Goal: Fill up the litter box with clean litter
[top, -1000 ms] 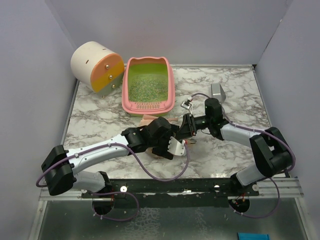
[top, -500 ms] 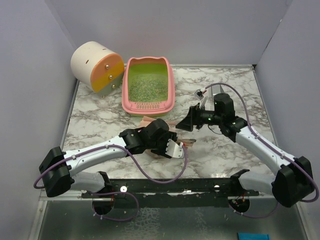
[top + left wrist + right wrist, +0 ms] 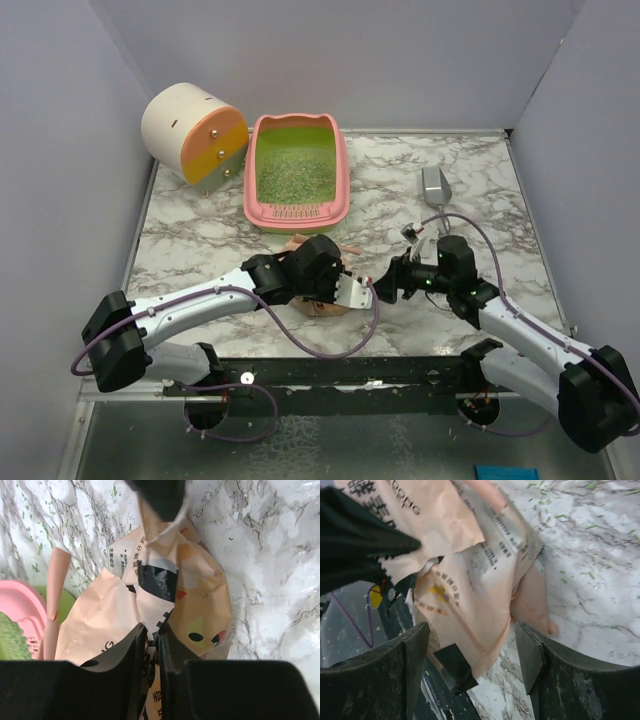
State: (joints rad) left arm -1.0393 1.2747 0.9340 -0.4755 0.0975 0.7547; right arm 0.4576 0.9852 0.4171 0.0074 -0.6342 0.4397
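Near the table (image 3: 200,250) edge, left fingers (image 3: 172,652) pinch the pouch (image 3: 200,590); right fingers (image 3: 380,675) gape beside it.

marble table (image 3: 200,240) | on it: litter box (image 3: 249,185), cream-orange cylinder (image 3: 193,133), grey scoop (image 3: 436,185), tan pouch (image 3: 200,600), stray granules (image 3: 593,575)

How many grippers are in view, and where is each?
2. The left gripper pinches the tan pouch; the right gripper stands open just to the pouch's right. None seems hidden.
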